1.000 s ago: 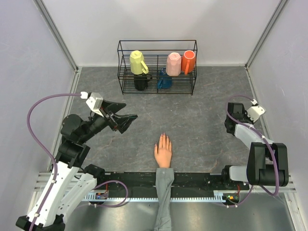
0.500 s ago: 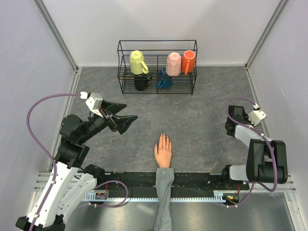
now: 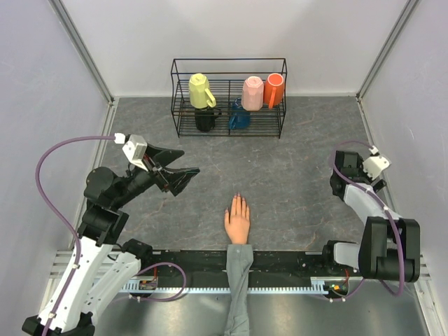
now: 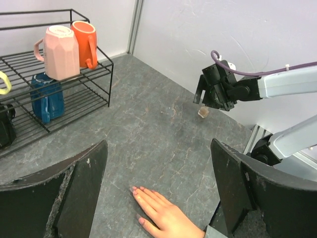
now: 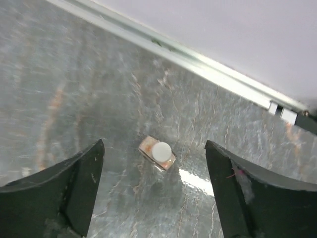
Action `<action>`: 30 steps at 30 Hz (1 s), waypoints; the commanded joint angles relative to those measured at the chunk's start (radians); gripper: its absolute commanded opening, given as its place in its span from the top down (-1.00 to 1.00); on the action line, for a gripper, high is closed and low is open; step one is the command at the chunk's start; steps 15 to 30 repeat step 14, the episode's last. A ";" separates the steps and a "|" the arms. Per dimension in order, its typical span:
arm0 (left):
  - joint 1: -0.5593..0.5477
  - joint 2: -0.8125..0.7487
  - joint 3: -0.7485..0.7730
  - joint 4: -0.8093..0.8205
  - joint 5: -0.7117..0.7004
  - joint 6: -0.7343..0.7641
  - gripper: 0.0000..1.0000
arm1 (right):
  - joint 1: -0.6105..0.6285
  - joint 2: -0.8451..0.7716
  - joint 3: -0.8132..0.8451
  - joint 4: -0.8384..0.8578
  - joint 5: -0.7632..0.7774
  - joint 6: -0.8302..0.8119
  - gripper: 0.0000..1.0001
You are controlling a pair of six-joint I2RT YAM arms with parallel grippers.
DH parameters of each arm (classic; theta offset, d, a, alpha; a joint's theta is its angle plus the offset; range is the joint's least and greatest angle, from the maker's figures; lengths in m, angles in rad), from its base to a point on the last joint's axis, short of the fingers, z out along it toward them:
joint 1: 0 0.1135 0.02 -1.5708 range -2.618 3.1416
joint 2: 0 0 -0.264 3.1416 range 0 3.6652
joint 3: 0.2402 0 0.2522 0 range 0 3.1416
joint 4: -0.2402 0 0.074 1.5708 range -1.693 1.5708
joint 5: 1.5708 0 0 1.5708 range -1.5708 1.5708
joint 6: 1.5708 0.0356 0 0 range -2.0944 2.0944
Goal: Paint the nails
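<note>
The peach mannequin hand [image 3: 238, 222] lies palm down near the front edge, its grey sleeve [image 3: 239, 280] running over the rail. The nails [image 4: 134, 189] look pinkish at the fingertips. My left gripper [image 3: 183, 175] hangs open above the table, left of the hand, which shows between its fingers [image 4: 158, 144]. My right gripper [image 3: 346, 166] is at the far right near the wall. It stands open [image 5: 154, 143] over a small pinkish bottle with a round white cap [image 5: 157, 153], upright on the table and touched by neither finger. The left wrist view shows that bottle [image 4: 203, 113] under the right gripper [image 4: 208, 99].
A black wire rack [image 3: 229, 98] at the back holds a yellow mug [image 3: 200, 91], a pink mug [image 3: 253, 92], an orange mug [image 3: 274, 89], plus a black and a blue one below. An aluminium rail [image 5: 198, 59] and the wall run close behind the bottle.
The right arm's wrist has shifted slightly toward the right wall and the near side. The left arm has barely moved.
</note>
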 commanded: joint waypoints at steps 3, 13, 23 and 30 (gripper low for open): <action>-0.003 0.024 0.091 -0.009 -0.007 -0.002 -0.81 | 0.116 -0.147 0.245 -0.159 -0.031 -0.159 -0.93; -0.003 0.082 0.232 -0.086 -0.090 0.013 -0.83 | 0.408 -0.113 0.792 -0.416 -0.188 -0.393 -0.96; -0.003 0.089 0.260 -0.089 -0.102 0.014 -0.83 | 0.407 -0.129 0.811 -0.397 -0.209 -0.400 -0.96; -0.003 0.089 0.260 -0.089 -0.102 0.014 -0.83 | 0.407 -0.129 0.811 -0.397 -0.209 -0.400 -0.96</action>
